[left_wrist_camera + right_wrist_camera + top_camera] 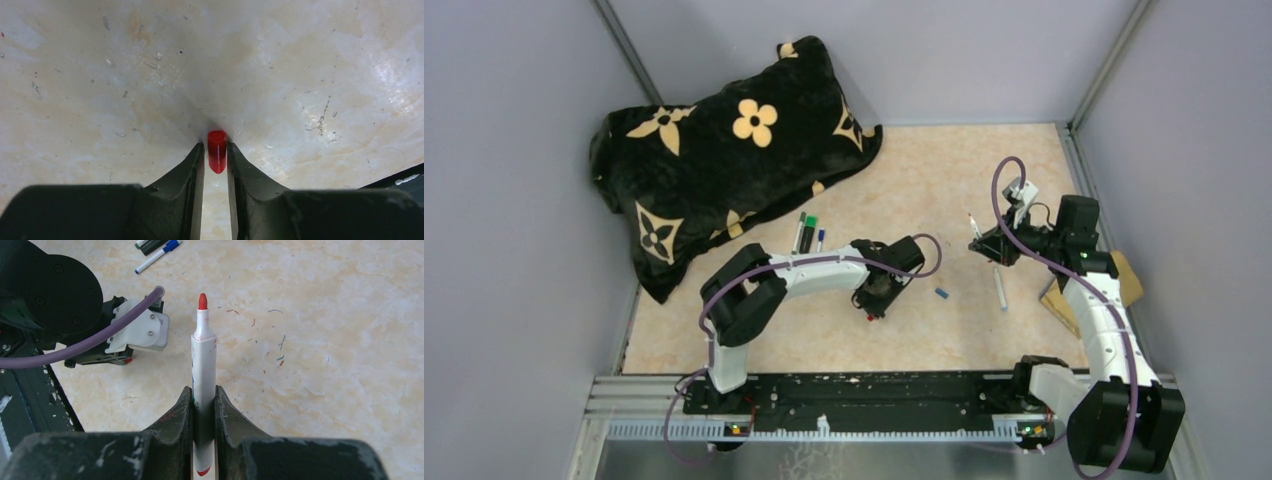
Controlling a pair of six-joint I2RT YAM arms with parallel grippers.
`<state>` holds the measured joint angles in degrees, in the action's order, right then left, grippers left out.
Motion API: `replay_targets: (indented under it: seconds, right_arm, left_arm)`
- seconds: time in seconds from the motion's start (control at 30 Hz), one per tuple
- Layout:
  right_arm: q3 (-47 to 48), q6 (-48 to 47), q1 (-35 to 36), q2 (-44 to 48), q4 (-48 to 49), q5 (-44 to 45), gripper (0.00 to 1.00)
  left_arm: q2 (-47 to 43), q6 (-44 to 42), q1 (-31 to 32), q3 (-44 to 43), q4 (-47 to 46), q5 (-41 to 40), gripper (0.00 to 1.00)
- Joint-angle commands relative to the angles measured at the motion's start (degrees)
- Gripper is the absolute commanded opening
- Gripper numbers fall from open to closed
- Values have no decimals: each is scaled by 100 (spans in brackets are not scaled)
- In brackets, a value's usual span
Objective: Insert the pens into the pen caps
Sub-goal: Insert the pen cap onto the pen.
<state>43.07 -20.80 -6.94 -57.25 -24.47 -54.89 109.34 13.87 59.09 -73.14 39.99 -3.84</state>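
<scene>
My left gripper (216,152) is part open around a red pen cap (217,148), its open end towards the table; in the top view that gripper (871,308) is low at the middle of the table. My right gripper (203,396) is shut on a white pen with a bare red tip (203,347), held above the table and pointing away from the jaws. In the top view the right gripper (980,241) holds that pen (973,224) to the right of the left gripper. A blue cap (942,293) and a white pen (1000,288) lie between the arms.
Several more pens (808,233) lie by a black flowered pillow (724,150) at the back left; they also show in the right wrist view (157,249). A tan cardboard box (1129,282) sits behind the right arm. Walls enclose the table.
</scene>
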Motion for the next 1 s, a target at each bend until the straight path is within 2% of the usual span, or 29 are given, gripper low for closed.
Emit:
replay_targets:
  seconds: [0.0,0.3,0.4,0.5,0.67,0.8,0.97]
  right_arm:
    - [61,14,-77,92,241,-151,0]
    - [70,6,-77,110,232,-170,0]
    - [61,-15,-82,115,217,-225,0]
    - [61,-57,-81,125,193,-338,0]
    - [52,-324,-80,157,38,-761,0]
    - [60,-680,-80,160,-206,-1290,0]
    - [27,-983,-73,78,-395,-1968,0]
  left_arm:
    - [372,-44,-12,178,661,27,29]
    - [788,-246,-19,142,593,202,15]
    - [815,-260,-38,135,506,178,0]
    - [610,-155,-62,116,353,98,0]
    - [-413,254,-213,242,-329,-164,0]
    - [-1647,641,-295,812,-1609,-223,0]
    - [-3167,1420,-455,1979,-3749,-42,0]
